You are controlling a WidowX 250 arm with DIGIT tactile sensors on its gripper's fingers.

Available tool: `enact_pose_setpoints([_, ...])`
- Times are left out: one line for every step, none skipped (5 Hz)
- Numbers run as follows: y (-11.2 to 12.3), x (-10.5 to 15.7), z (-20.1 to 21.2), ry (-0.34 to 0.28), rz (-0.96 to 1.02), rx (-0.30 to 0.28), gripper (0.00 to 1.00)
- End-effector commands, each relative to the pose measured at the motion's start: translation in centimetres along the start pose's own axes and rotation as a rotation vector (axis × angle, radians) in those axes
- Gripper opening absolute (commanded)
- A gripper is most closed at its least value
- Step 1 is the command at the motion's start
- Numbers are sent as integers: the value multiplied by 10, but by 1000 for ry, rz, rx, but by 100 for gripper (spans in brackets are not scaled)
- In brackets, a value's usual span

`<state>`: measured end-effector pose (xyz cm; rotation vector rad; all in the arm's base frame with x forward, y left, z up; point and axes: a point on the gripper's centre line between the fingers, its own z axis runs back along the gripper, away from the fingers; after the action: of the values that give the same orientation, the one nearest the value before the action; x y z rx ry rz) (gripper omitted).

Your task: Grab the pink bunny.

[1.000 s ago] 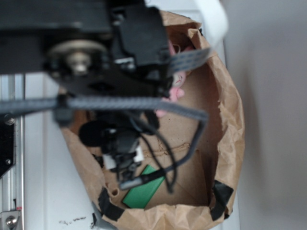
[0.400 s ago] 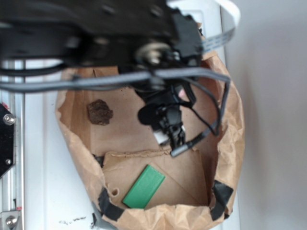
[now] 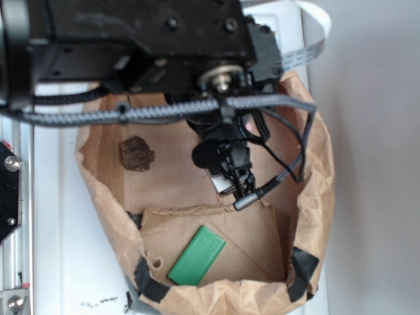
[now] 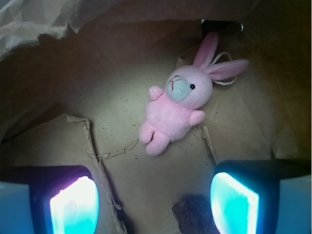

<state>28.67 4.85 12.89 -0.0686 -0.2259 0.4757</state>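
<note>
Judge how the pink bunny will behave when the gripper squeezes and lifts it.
The bunny looks like plush, so it will probably squash between the fingers rather than slip. Its thin ears and limbs would likely flop. Small and soft-looking, it is probably light, and lying flat on the paper bag it should not roll.

Inside the paper bag (image 3: 315,190), the bunny (image 4: 178,105) lay on its back on the bag's floor, ahead of the end effector (image 4: 153,200) in the wrist view. The lump (image 3: 136,153) sat at the exterior view's left, well apart from the flat block (image 3: 197,256) near the bag's bottom edge.
</note>
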Motion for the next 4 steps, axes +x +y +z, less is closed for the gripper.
enact_pose_setpoints([-1, 12, 20, -78, -11, -19, 100])
enact_pose_setpoints([2, -2, -4, -104, 27, -27, 100])
enact_pose_setpoints([1, -1, -19, -119, 101, -48, 100])
enact_pose_setpoints([2, 2, -32, -141, 170, -51, 100])
